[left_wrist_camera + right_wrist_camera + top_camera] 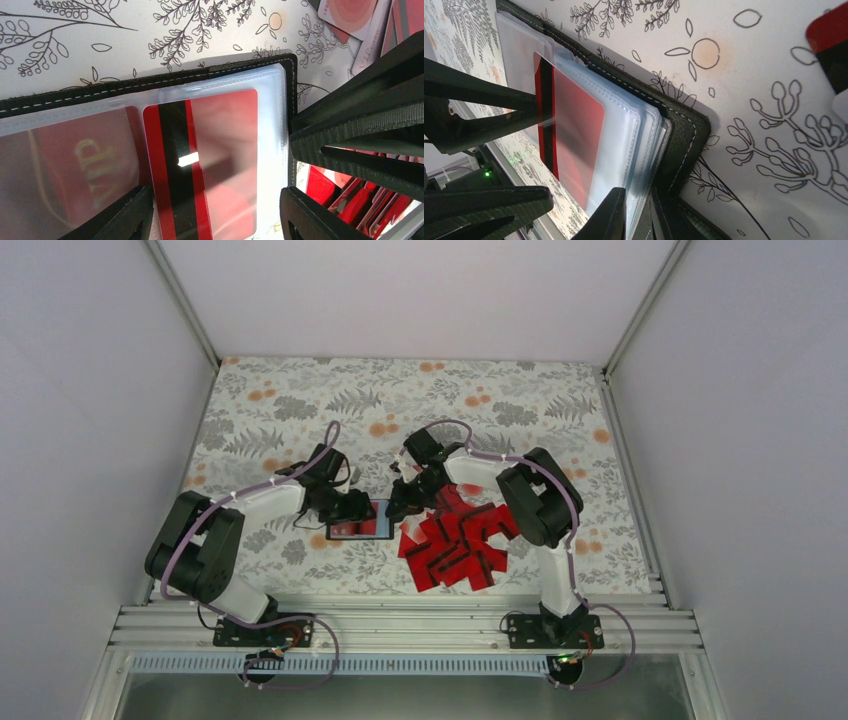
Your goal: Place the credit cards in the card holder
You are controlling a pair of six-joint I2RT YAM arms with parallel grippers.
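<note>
The card holder lies open just left of centre in the overhead view, black stitched cover down and clear sleeves up. One sleeve holds a red card with a black stripe. The sleeve to its left holds a second card lettered VIP. The left fingers stand spread, one over the sleeves and the other past the holder's right edge, gripping nothing. The right fingers are nearly pressed together, pinching that right edge. The loose credit cards sit heaped just right of the holder on the flowered worktop.
</note>
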